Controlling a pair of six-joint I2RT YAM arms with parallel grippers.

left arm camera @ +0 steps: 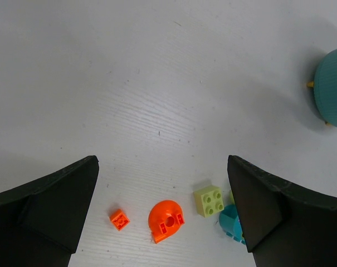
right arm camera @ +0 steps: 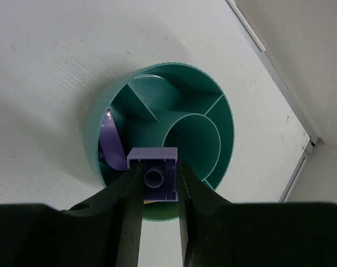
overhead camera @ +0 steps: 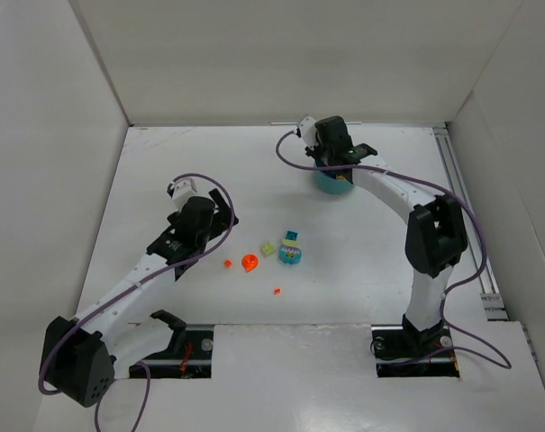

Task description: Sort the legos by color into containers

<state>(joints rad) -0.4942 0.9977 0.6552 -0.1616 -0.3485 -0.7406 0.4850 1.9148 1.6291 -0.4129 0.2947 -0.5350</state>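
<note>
Near the far edge of the bench, right of centre, the right gripper [right arm camera: 157, 169] hung over the teal tub [right arm camera: 92, 139], its fingers closed tight on a purple brick [right arm camera: 152, 179]. Toward mid-bench the left gripper [left arm camera: 162, 167] gaped wide and empty above an orange round piece [left arm camera: 165, 220], a small orange brick [left arm camera: 118, 218], a light green brick [left arm camera: 209, 200] and a teal piece [left arm camera: 230, 222].

No readable text or labels, as far as visible.

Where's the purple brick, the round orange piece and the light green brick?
purple brick [right arm camera: 152, 175]: right wrist view, its hollow underside.
round orange piece [left arm camera: 164, 218]: left wrist view, its middle.
light green brick [left arm camera: 209, 201]: left wrist view, its studded top.
</note>
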